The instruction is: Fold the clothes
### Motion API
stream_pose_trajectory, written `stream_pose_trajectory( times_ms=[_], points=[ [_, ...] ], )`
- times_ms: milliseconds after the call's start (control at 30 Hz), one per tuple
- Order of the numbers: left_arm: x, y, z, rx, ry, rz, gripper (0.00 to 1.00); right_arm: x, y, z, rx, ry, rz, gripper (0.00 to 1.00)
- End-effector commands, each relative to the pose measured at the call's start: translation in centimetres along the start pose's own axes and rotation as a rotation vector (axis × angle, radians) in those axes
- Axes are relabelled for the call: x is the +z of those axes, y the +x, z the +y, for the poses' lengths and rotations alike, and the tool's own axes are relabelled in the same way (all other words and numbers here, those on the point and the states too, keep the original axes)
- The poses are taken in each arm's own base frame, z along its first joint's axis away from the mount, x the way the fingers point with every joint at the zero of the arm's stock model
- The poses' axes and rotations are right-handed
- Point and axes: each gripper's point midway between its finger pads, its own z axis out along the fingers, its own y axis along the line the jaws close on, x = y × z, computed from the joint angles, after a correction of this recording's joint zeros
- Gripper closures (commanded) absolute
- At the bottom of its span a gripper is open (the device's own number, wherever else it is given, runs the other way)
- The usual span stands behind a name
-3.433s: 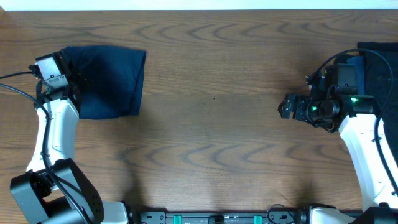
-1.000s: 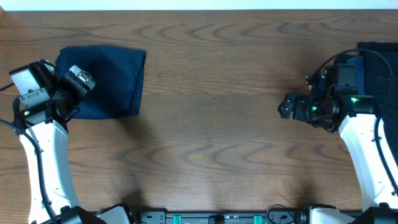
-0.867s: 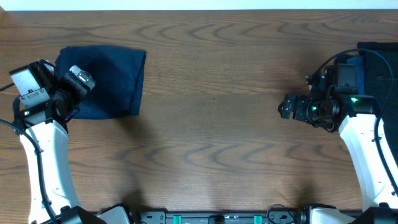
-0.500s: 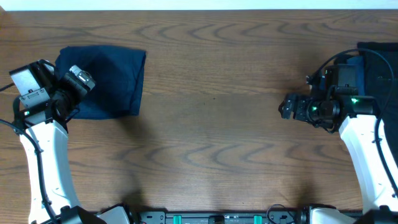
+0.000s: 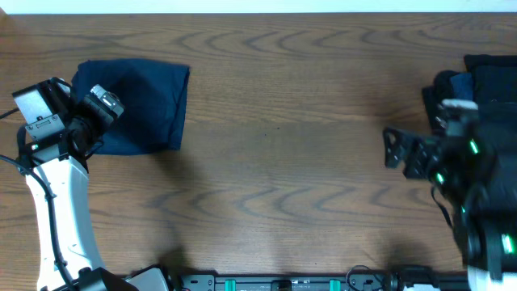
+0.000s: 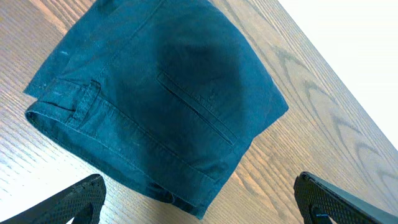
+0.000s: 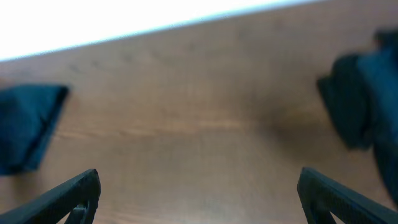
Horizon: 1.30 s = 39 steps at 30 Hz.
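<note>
Both arms are up off the cloth right now. The folded navy garment (image 5: 137,105) sits at the far left of the worktop (image 5: 275,186), a neat, roughly square packet lying flat. My left hand (image 5: 103,103) hovers over its near left corner. In the left wrist view the garment (image 6: 161,99) fills most of the shot. I can make out a waistband with a belt loop along the lower left edge and a welt pocket slit across the middle, so it looks like shorts or trousers folded over. The two fingers (image 6: 78,199) show only in the bottom corners, spread wide with nothing between them.

The rest of the clothes are a dark heap (image 5: 491,77) at the far right edge, partly running out of the overhead view. My right hand (image 5: 391,150) floats over bare wood just left of that heap, pointing toward the middle of the worktop. Its wrist view is pretty blurry, but the fingers (image 7: 68,196) are clearly far apart and empty. The heap (image 7: 364,102) is at the right and the folded piece (image 7: 28,127) way off at the left.
</note>
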Motion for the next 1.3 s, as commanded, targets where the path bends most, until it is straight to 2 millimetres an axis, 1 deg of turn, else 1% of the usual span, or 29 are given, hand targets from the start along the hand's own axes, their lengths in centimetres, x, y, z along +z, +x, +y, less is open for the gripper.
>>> stream_pose_trajectory(
  times_ms=[0,67,133,200,267,333,467,667,767,1067,1267],
  points=[
    [-0.2,-0.2,-0.5,0.008,0.016,-0.002,0.02,-3.6,-0.7,1.2,-0.045,-0.033,-0.129,0.01],
    [-0.2,-0.2,-0.5,0.008,0.016,-0.002,0.02,-5.3,-0.6,1.7,-0.066,-0.047,-0.195,0.01],
    [-0.2,-0.2,-0.5,0.008,0.017,-0.002,0.02,-6.5,-0.3,2.0,-0.084,-0.063,-0.253,0.01],
    [-0.2,-0.2,-0.5,0.008,0.017,-0.002,0.02,-7.1,0.4,2.2,-0.101,-0.082,-0.308,0.01],
    [-0.2,-0.2,-0.5,0.008,0.017,-0.002,0.02,-7.0,1.3,2.3,-0.115,-0.109,-0.358,0.01],
    [-0.2,-0.2,-0.5,0.008,0.016,-0.002,0.02,-6.4,2.1,2.4,-0.125,-0.135,-0.402,0.01],
    [-0.2,-0.2,-0.5,0.008,0.016,-0.002,0.02,-4.5,3.6,2.1,-0.102,-0.178,-0.479,0.01],
    [-0.2,-0.2,-0.5,0.008,0.017,-0.002,0.02,-2.8,4.4,1.6,-0.108,-0.196,-0.576,0.01],
    [-0.2,-0.2,-0.5,0.008,0.016,-0.002,0.02,-2.1,4.8,0.8,-0.098,-0.169,-0.612,0.01],
    [-0.2,-0.2,-0.5,0.008,0.017,-0.002,0.02,0.1,6.3,-1.0,-0.076,-0.104,-0.630,0.01],
    [-0.2,-0.2,-0.5,0.008,0.017,-0.002,0.02,2.3,7.9,-1.9,-0.072,-0.086,-0.614,0.01]
  ],
)
